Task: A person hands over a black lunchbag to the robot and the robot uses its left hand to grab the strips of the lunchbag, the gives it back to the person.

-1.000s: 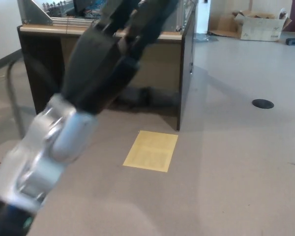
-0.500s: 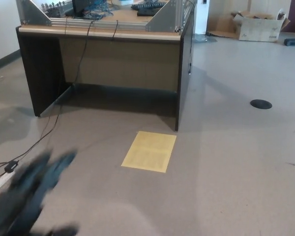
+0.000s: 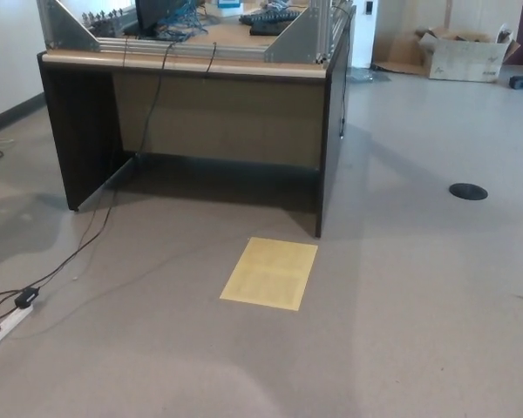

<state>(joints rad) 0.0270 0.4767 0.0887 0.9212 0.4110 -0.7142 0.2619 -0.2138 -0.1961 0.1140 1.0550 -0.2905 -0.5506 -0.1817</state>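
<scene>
Neither of my hands shows in the head view, and no arm is in the picture. No black lunchbag and no person are visible either. What I see is grey floor with a yellow sheet [image 3: 270, 273] lying flat in the middle, in front of a dark desk [image 3: 192, 113].
The desk has metal frames and cables on top. A black cable [image 3: 87, 239] runs from it down to a white power strip [image 3: 7, 326] at the lower left. A round black floor cover [image 3: 468, 191] lies at right, and a cardboard box [image 3: 466, 54] stands far back right.
My left arm filled the left of the picture one second ago, dropped to a blur at the lower left, and is now out of view. The camera shifted slightly.
</scene>
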